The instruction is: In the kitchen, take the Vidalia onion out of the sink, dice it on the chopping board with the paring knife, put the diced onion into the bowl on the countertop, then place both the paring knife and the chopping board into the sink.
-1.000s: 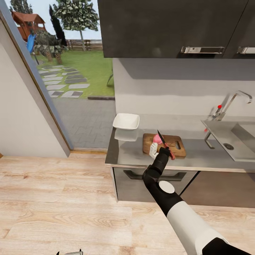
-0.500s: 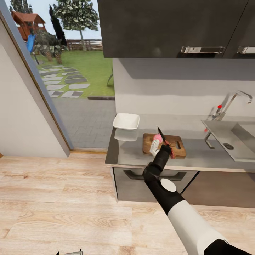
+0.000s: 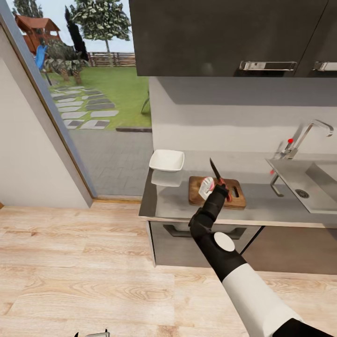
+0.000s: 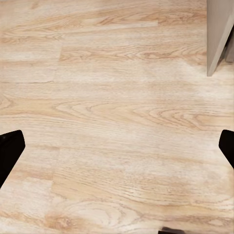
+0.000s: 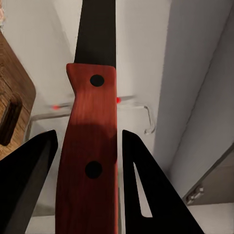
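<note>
The brown chopping board (image 3: 234,199) lies on the grey countertop (image 3: 173,206). My right gripper (image 3: 220,188) hovers over the board's middle, shut on the paring knife (image 3: 215,171), its dark blade pointing up and toward the back wall. In the right wrist view the red handle (image 5: 90,146) sits between the black fingers (image 5: 27,185). A pink Vidalia onion lump (image 3: 206,188) sits on the board's left half, right beside the gripper. The white bowl (image 3: 166,160) stands at the counter's left end. The sink (image 3: 299,180) is at the right. My left gripper (image 4: 117,146) hangs open over the floor.
The steel tap (image 3: 302,135) with its red-tipped lever rises behind the sink. Dark upper cabinets (image 3: 224,37) hang above the counter. A glass door at the left looks onto the garden. Light wood floor (image 3: 84,271) spreads in front of the cabinets.
The right gripper has lifted the knife and carried it a little toward the back wall, blade more upright. The pink onion lump has stayed in place.
</note>
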